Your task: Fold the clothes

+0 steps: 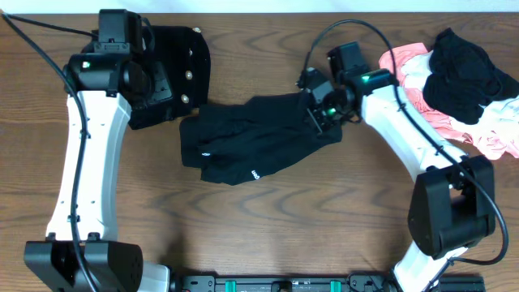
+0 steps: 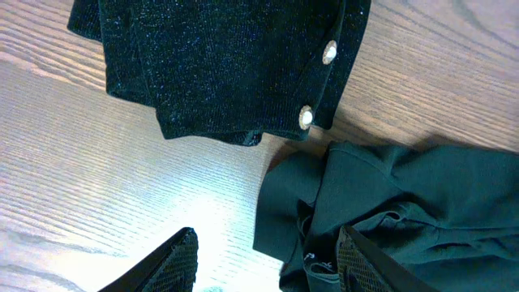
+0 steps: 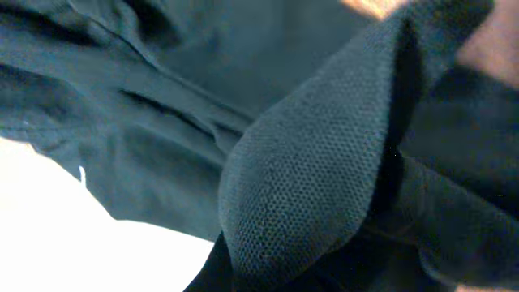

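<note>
The black shirt (image 1: 251,142) lies rumpled on the worktop (image 1: 243,235). The right end effector (image 1: 324,109) pinches its right edge, probably to draw it flat. The left end effector (image 2: 268,272), spread, hovers at its left edge, ready to grip.

The table (image 1: 324,227) is mid-brown wood with a darker streaked grain. At its centre the black shirt (image 1: 259,134) is plain, with a small white logo (image 1: 254,173) at its 6 o'clock hem. At 11 o'clock a black knit garment (image 2: 227,57) glitters with fine pale flecks and carries pearly white buttons (image 2: 306,116). At 2 o'clock the pile shows a black garment (image 1: 462,73) over salmon-pink cloth (image 1: 405,61) and white cloth (image 1: 504,109). Both arms (image 1: 85,162) are white with black joints. The left gripper (image 2: 263,268) has black fingers (image 2: 166,268) in a fine dotted mesh pattern; the right gripper (image 1: 312,113) has a bunch of the shirt's dimpled black cloth in its fingers.
</note>
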`<state>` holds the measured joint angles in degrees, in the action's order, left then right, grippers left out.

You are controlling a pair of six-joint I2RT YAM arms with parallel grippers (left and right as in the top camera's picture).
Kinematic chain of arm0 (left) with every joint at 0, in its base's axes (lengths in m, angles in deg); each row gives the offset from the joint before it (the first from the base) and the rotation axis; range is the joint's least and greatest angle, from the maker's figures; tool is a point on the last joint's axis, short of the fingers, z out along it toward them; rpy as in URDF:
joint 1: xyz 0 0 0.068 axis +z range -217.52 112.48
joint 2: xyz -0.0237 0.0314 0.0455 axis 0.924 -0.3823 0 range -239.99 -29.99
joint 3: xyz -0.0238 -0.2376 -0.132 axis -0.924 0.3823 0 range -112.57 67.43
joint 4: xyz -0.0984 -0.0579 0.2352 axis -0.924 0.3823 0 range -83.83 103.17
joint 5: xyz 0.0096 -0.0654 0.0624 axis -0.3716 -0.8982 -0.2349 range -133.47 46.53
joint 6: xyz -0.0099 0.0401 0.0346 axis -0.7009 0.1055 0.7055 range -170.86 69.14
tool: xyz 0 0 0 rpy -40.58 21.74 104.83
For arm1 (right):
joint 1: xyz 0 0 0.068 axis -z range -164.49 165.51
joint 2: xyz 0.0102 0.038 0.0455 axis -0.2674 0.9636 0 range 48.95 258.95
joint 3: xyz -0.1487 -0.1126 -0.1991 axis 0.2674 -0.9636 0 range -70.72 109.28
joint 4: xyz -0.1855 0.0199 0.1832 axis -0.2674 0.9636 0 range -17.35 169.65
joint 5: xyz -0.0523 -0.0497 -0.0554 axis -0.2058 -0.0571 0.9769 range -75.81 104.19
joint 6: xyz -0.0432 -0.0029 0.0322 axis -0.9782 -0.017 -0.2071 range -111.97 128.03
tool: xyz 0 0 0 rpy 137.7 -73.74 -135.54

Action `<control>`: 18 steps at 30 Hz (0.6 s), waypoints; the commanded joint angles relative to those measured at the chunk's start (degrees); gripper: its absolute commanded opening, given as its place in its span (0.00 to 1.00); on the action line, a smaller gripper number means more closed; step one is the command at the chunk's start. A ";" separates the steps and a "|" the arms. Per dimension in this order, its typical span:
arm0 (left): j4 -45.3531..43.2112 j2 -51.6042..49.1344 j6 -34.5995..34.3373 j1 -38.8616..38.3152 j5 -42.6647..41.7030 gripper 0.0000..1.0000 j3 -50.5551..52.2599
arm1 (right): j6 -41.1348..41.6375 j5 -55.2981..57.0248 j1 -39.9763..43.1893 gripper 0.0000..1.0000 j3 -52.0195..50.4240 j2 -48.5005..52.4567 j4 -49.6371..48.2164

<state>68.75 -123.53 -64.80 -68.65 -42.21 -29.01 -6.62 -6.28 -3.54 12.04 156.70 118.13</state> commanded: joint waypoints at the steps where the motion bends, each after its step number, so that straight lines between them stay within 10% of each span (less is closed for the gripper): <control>1: 0.07 0.96 -0.74 0.20 -0.79 0.56 -0.39 | -1.27 0.76 -2.78 0.01 0.70 -0.37 -1.77; 9: 0.31 0.96 -0.74 0.20 -0.79 0.55 -0.39 | -1.70 2.05 -6.58 0.06 0.70 3.65 -2.64; 12: 0.28 0.96 -0.74 0.20 -0.79 0.55 -0.39 | -1.68 2.03 -7.32 0.23 0.72 3.98 -2.45; 15: 0.26 0.96 -0.74 0.20 -0.79 0.56 -0.39 | -1.68 1.79 -7.50 0.72 0.96 3.17 -2.45; 18: 0.28 0.96 -0.74 0.20 -0.79 0.56 -0.39 | -1.66 1.81 -7.39 0.86 1.92 2.38 -1.73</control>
<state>68.91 -123.53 -64.80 -68.65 -43.09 -29.01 -7.76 -4.05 -10.56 12.21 160.35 115.92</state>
